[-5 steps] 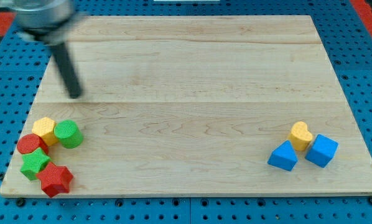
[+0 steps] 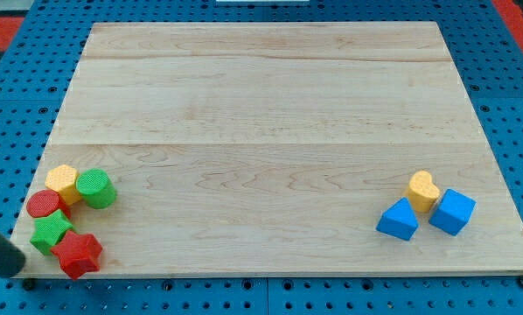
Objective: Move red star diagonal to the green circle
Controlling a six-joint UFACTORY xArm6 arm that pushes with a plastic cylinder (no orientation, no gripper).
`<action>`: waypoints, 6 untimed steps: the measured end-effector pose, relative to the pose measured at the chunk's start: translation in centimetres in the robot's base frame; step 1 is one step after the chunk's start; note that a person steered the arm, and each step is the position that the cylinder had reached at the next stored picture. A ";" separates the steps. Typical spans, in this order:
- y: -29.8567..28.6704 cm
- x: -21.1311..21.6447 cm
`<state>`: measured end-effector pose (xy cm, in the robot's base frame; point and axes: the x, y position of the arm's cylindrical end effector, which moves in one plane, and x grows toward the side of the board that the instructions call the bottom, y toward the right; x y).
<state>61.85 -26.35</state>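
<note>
The red star (image 2: 77,254) lies at the board's bottom left corner, touching the green star (image 2: 51,231) above it. The green circle (image 2: 95,188) sits up and right of them, next to the yellow hexagon (image 2: 62,183) and the red circle (image 2: 44,205). My rod comes in from the left edge at the bottom left; my tip (image 2: 21,271) is over the board's corner, just left of the red star and apart from it.
A yellow heart (image 2: 422,190), a blue triangle (image 2: 398,220) and a blue cube (image 2: 452,211) cluster at the bottom right. The wooden board (image 2: 261,114) lies on a blue pegboard surface.
The rod has moved from the board's upper left, above the cluster, down to the bottom left corner beside the red star. The blocks have hardly moved.
</note>
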 end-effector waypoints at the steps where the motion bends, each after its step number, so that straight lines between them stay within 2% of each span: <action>1: 6.2 0.0; 2: 11.4 0.0; 3: 13.7 -1.5; 4: 9.1 -1.9; 6: 10.2 0.0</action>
